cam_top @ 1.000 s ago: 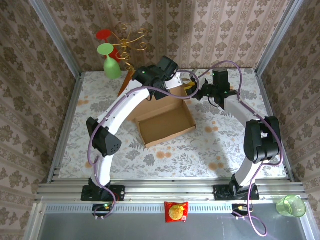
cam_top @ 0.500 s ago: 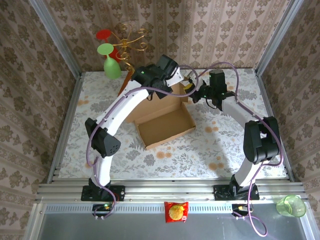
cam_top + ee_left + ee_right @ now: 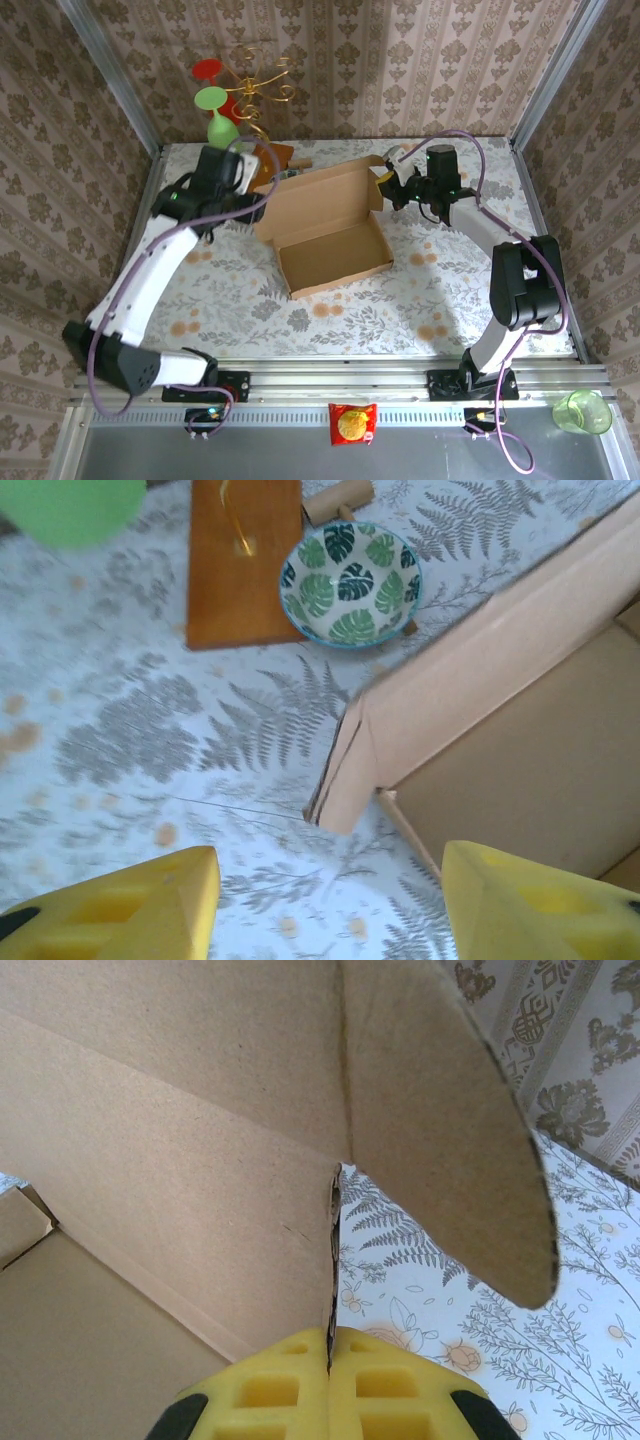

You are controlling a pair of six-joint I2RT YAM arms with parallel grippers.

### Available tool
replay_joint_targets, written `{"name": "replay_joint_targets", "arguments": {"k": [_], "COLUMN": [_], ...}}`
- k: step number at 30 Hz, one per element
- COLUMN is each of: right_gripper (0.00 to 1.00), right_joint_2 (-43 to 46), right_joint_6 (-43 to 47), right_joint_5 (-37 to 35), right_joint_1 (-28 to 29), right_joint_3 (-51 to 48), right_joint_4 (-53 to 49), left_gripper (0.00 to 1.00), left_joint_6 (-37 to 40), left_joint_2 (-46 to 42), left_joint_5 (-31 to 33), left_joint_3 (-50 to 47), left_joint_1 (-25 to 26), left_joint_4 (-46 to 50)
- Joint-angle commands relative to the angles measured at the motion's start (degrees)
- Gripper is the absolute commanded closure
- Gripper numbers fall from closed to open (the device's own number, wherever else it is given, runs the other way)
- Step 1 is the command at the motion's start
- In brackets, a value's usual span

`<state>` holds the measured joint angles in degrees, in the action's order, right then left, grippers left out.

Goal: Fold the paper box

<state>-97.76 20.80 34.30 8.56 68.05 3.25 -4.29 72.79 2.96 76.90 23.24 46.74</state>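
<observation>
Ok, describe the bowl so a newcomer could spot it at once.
Find the brown box in the centre. Just past its far left corner, beside the orange-brown board, sits the bowl. It alone is round, white inside with green leaves and a blue rim.

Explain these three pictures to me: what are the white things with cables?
The white things are two robot arms bolted to the near edge of a table. One picture looks down from above; the other two come from cameras on the wrists, so the yellow blocks at the bottom are each arm's own fingers. On the table lies a brown paper box, partly folded, with a leaf-patterned bowl and a wooden board nearby. The right gripper is pinched shut on a cardboard flap of the box; the left gripper is open and holds nothing.
</observation>
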Motion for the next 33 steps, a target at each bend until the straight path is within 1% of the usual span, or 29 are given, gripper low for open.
{"name": "replay_joint_targets", "arguments": {"k": [1, 2, 4, 7, 11, 19, 21, 24, 27, 29, 32, 33], "right_gripper": [1.0, 1.0, 1.0, 1.0, 1.0, 1.0, 1.0, 1.0, 1.0, 1.0, 1.0, 1.0], "right_joint_2": [2.0, 2.04, 2.17, 2.15, 2.15, 2.0, 2.04, 2.04, 2.09, 2.16, 2.56, 2.82], "right_joint_6": [-0.41, -0.41, -0.33, -0.2, -0.23, -0.8, -0.84, -1.0, -2.28, -3.54, -5.3, -5.64], "right_joint_5": [0.84, 0.85, 0.7, 0.69, 0.77, 0.32, -0.02, -0.54, -1.35, -2.56, -4.08, -4.58], "right_joint_1": [0.01, -0.02, -0.03, -0.03, -0.03, 0.05, 0.23, 0.56, 1.04, 1.53, 2.37, 2.58], "right_joint_3": [-0.92, -0.95, -1.07, -1.0, -0.99, -0.66, -0.72, -0.73, -0.98, -1.23, -2.07, -2.37], "right_joint_4": [1.25, 1.0, 0.91, 0.47, 0.18, 0.09, -0.05, -0.09, 0.39, 0.85, 1.91, 2.17], "left_gripper": [0.39, 0.38, 0.38, 0.38, 0.38, 0.43, 0.46, 0.53, 0.64, 0.74, 0.83, 0.84], "left_joint_6": [-6.96, -6.79, -4.36, -1.07, -0.1, 0.52, 0.56, -0.38, -1.8, -3.25, -5.27, -5.81], "left_joint_2": [-5.55, -6.6, -6.27, -2.76, -0.02, 4.84, 5.61, 7.31, 8.9, 9.71, 10.16, 10.33], "left_joint_5": [-14.45, -15.93, -16.65, -16.34, -16.92, -13.1, -12.41, -12.03, -10.75, -9.14, -7.49, -6.89], "left_joint_3": [-11.4, -13.46, -14.26, -12.64, -12.63, -10.16, -9.68, -8.41, -7.11, -6.63, -6.26, -6.02], "left_joint_1": [-6.56, -7.42, -7.76, -7.69, -7.69, -6.37, -5.47, -4.16, -2.82, -2.01, -1.46, -1.3], "left_joint_4": [-16.73, -18.94, -19.26, -16.1, -18.13, -18.23, -18.44, -18.27, -17.42, -16.88, -16.68, -16.55]}}
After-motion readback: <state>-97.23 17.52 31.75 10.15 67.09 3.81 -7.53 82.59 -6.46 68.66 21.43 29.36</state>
